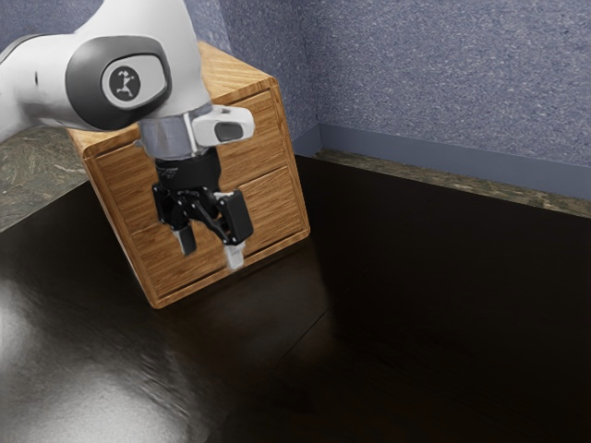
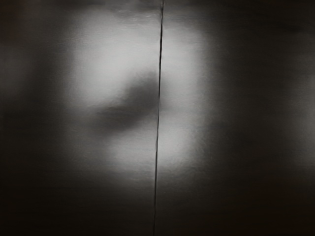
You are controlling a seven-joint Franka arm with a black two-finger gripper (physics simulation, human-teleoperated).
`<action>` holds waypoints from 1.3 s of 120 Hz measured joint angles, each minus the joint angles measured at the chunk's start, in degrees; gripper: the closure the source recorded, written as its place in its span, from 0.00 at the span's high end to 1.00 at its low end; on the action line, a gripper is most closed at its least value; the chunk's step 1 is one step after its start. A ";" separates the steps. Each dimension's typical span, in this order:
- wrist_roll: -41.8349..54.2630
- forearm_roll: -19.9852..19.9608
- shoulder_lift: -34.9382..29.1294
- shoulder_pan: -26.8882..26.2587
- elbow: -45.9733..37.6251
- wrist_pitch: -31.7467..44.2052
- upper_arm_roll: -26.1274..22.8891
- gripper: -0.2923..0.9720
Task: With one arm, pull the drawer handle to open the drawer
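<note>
Hovering fingers-down with jaws spread wide and empty, gripper [image 1: 211,251] sits near side of wooden cabinet [image 1: 115,185] at table's [image 1: 416,323] far left, drawer fronts [image 1: 275,205] just behind hand, handle not discernible, likely pull direction toward near right.

The cabinet [image 1: 268,198] is the one obstacle. Its drawer fronts rise just behind the tool [image 1: 211,251], whose fingers hang apart above the bench [image 1: 416,323]. In front of the cabinet, and to the exterior view's right of it, the dark bench offers open passage. Behind the cabinet stands the wall [image 1: 443,74].
</note>
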 joint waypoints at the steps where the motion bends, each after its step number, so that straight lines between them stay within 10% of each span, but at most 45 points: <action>1: 0.01 0.01 0.00 0.11 0.00 0.27 -0.03 0.77; 52: 0.40 1.54 -2.27 7.57 11.47 3.95 -0.93 0.77; 74: 4.77 10.17 -0.92 9.08 11.03 10.43 -1.69 0.77; 156: 20.67 24.66 -2.65 -6.33 -3.67 29.25 0.29 0.77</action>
